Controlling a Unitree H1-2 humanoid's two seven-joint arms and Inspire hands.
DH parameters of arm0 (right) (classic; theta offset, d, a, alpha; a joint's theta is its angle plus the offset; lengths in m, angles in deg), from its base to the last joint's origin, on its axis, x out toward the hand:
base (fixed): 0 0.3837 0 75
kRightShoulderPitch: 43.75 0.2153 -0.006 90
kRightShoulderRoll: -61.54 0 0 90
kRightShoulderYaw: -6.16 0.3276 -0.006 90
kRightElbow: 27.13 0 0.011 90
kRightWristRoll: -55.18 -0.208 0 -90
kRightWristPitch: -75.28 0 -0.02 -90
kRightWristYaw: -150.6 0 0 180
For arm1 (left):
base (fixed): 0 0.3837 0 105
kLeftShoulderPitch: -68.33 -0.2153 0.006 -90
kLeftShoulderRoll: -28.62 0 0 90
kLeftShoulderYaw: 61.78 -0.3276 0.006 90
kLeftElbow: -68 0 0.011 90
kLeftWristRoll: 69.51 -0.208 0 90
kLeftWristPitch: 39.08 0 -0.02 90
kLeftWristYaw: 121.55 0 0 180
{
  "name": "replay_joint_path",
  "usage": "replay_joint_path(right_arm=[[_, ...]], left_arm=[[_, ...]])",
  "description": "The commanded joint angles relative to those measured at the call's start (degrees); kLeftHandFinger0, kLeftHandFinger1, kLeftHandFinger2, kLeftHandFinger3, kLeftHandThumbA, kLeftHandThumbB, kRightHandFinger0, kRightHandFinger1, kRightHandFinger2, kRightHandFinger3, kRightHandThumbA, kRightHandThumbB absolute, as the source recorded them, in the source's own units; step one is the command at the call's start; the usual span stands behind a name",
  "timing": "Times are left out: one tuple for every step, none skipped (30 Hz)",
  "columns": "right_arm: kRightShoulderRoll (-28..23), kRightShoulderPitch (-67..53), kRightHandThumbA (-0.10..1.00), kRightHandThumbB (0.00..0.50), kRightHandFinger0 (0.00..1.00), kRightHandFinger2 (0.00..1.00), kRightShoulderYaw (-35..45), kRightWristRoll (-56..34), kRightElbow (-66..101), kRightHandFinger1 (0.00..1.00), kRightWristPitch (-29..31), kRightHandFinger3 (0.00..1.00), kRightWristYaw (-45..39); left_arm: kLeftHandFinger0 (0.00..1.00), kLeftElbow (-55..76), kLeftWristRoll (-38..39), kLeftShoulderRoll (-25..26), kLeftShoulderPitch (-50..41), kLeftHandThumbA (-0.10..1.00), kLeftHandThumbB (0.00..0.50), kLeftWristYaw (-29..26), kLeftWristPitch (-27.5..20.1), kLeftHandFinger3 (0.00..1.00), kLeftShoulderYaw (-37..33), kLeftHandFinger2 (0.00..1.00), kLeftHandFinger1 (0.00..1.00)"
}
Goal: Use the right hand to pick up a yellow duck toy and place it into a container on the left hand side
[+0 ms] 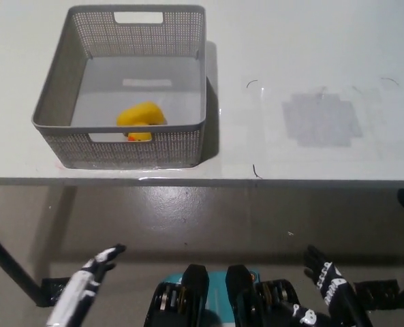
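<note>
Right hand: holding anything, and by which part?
Nothing. The right hand is open and low, below the table edge; the yellow duck toy lies in the grey basket.

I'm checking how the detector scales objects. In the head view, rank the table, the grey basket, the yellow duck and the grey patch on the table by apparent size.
1. Table
2. Grey basket
3. Grey patch
4. Yellow duck, clearly smallest, inside the basket.

We are finding no text, label, brand or number that we can read. White markings are showing on the black right hand (331,289), but they are too small to make out.
</note>
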Motion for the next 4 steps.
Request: replay_joint_path(right_arm=[[0.4,0.6,1.00,0.178,1.00,1.00,1.0,-1.0,0.7,1.00,4.6,1.00,0.0],[0.7,0.9,1.00,0.178,1.00,1.00,1.2,-1.4,0.4,1.00,4.7,1.00,0.0],[0.8,1.2,1.00,0.173,1.00,1.00,1.3,-1.6,0.1,1.00,4.7,1.00,0.0],[0.8,1.2,1.00,0.173,1.00,1.00,1.3,-1.6,0.1,1.00,4.7,1.00,0.0]], left_arm=[[1.00,3.1,3.9,2.4,-2.2,1.00,0.203,-1.5,-0.1,1.00,3.3,1.00,1.00],[1.00,2.9,4.9,2.6,-2.1,1.00,0.191,-1.5,0.1,1.00,4.3,1.00,1.00],[1.00,2.5,6.5,2.7,-1.7,1.00,0.173,-1.5,0.0,1.00,5.4,1.00,1.00],[1.00,2.5,6.5,2.7,-1.7,1.00,0.173,-1.5,0.0,1.00,5.4,1.00,1.00]])
